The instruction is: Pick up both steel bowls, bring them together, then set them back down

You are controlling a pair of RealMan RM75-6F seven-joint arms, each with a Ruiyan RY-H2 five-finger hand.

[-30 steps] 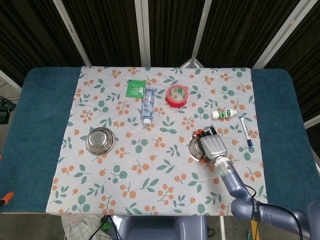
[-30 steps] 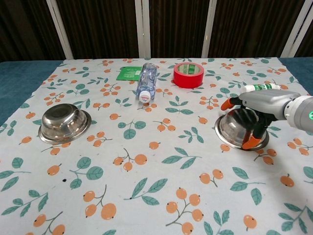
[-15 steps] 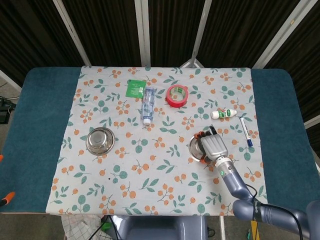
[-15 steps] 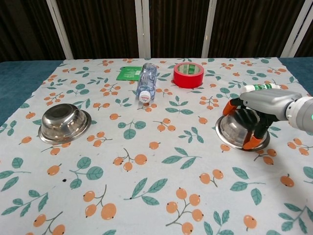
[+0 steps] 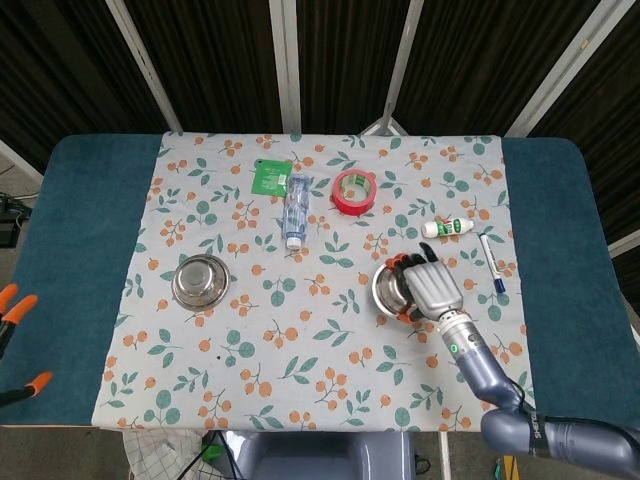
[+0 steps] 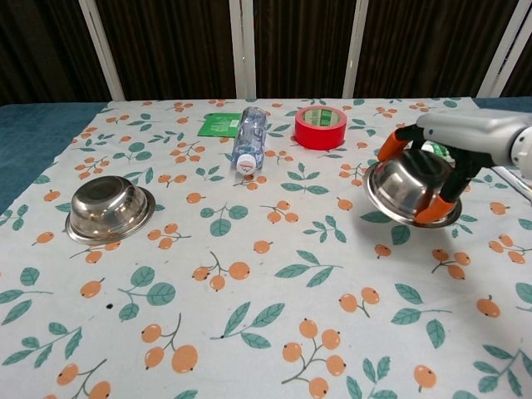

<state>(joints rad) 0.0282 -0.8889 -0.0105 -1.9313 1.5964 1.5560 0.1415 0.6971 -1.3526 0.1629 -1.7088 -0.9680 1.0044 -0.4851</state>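
My right hand (image 5: pixel 432 288) (image 6: pixel 465 133) grips one steel bowl (image 5: pixel 392 290) (image 6: pixel 410 189) by its rim and holds it tilted, a little above the floral tablecloth at the right. The other steel bowl (image 5: pixel 200 281) (image 6: pixel 110 208) sits upside down on the cloth at the left, untouched. Only the orange fingertips of my left hand (image 5: pixel 14 306) show, at the far left edge of the head view. They are spread apart over the blue table with nothing between them, well left of that bowl.
At the back of the cloth lie a red tape roll (image 5: pixel 354 191) (image 6: pixel 321 127), a plastic bottle (image 5: pixel 296 210) (image 6: pixel 248 137) on its side and a green packet (image 5: pixel 270 176). A white tube (image 5: pixel 447 229) and a pen (image 5: pixel 492 262) lie just behind my right hand.
My right hand has closed on the right bowl and lifted it off the cloth, tilting it. My left hand's fingertips have come into the head view at the left edge.
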